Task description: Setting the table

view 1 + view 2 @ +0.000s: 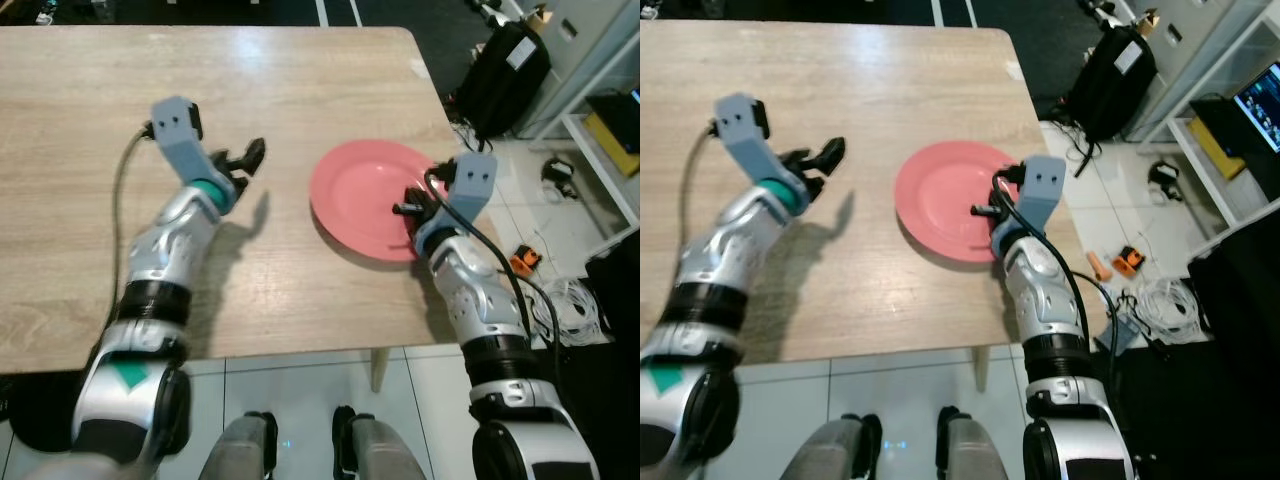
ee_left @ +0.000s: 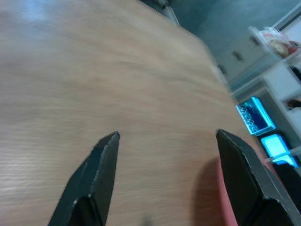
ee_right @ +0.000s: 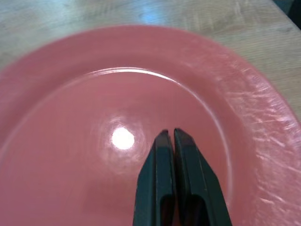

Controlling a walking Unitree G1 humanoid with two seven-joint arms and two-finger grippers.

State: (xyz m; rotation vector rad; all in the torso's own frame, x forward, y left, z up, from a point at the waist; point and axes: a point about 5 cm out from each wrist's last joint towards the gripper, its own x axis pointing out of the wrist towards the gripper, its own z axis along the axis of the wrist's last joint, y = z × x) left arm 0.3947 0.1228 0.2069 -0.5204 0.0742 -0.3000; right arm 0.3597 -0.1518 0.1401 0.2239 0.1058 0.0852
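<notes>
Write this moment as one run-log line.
right gripper: shut, above pink plate | left gripper: open, over bare table | plate near table's right edge

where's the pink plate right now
In the head views the pink plate lies flat on the wooden table, toward its right side. The right hand is over its near rim, fingers shut; the left hand hovers open to its left.

You see one round, glossy pink plate (image 1: 365, 200), shallow with a broad rim, lying flat and upright on the light wooden table (image 1: 200, 90) near its right edge, nothing on it.
</notes>
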